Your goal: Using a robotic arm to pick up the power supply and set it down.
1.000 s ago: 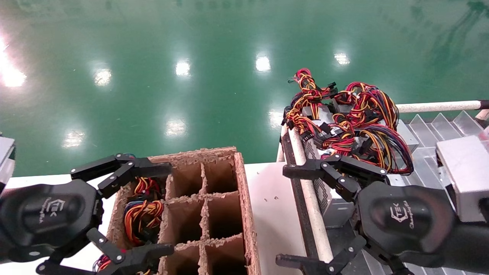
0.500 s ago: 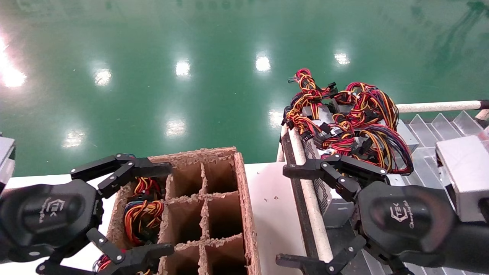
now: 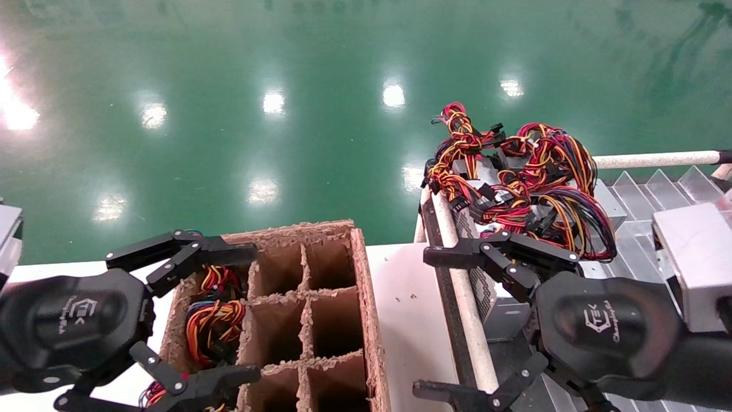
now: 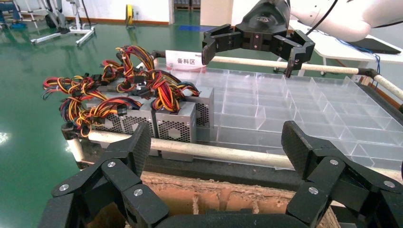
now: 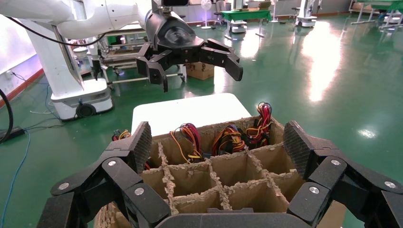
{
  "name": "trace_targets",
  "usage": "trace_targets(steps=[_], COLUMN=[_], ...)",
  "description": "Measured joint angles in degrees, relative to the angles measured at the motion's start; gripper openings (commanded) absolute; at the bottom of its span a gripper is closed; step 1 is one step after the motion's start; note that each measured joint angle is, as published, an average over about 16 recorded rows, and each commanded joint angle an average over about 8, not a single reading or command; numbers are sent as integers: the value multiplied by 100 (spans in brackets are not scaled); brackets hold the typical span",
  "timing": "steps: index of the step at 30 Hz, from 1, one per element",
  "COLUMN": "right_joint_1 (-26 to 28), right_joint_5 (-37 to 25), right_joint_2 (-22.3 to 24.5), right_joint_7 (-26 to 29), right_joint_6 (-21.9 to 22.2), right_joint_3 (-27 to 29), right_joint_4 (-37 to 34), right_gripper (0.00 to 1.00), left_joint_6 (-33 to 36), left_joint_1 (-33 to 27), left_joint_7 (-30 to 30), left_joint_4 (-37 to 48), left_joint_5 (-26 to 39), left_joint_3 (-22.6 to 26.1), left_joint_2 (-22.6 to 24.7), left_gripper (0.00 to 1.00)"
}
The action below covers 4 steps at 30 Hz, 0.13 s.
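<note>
Several silver-grey power supplies with perforated sides stand in a row at the rack's far left corner, under a tangle of red, yellow and black cables. The nearest power supply sits just behind my right gripper, which hangs open over the rack's white rail with nothing between its fingers. My left gripper is open above the left column of a divided cardboard box. Cable bundles fill that column's cells. Each wrist view shows its own jaws wide apart, the left gripper and the right gripper.
The cardboard box rests on a white table. A white rail edges the rack, and clear plastic divider trays cover the rest of it. The box's middle and right cells hold nothing. Green floor lies beyond.
</note>
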Motion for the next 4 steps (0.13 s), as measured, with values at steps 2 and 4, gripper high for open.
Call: trace_targets(steps=[2,4], right_joint_1=[0,0], right_joint_5=[0,0], right_joint_2=[0,0], right_joint_7=[0,0], right_joint_6=[0,0], right_joint_3=[0,0], right_joint_4=[0,0], right_gripper=[100,100], left_joint_6=[0,0], left_joint_1=[0,0], left_joint_7=[0,0], left_joint_4=[0,0], left_joint_5=[0,0], left_joint_3=[0,0], left_joint_2=[0,0], left_gripper=[100,100])
